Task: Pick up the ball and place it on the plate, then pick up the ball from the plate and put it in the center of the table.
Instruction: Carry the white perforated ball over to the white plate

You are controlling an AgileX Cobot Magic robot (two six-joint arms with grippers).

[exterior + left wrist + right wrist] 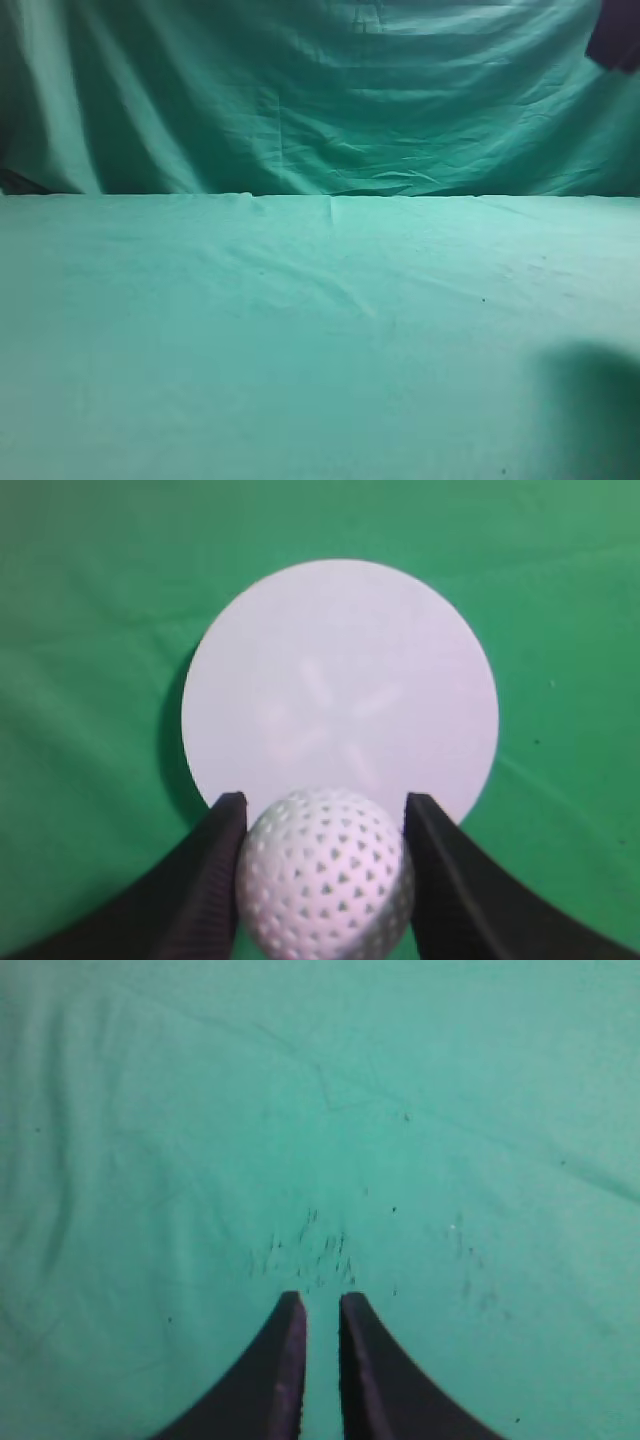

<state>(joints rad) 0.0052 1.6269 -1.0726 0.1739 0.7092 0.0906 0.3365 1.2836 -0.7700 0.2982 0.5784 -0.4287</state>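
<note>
1. Black left claw (325, 825) clamped on the ball (326, 872), one finger (215, 865) pressed to each side.
2. White, dimpled, held above the near rim of the plate (340, 670).
3. Round and pale, lying flat on the green desk (90, 600) just beyond the ball.
4. Black right claw (321, 1305) nearly closed, gripping nothing, over bare scuffed cloth.
5. Draped green backdrop (320, 90) behind the desk's far edge.

From the exterior view the worktop (300, 330) lies bare out to the draped backdrop (300, 100), with only low cloth wrinkles. Under the left tool (325, 830), the ball (326, 872) fills the gap between its fingers, and the plate (340, 680) lies flat just beyond. Bare cloth stretches ahead of the right tool (322, 1310).
</note>
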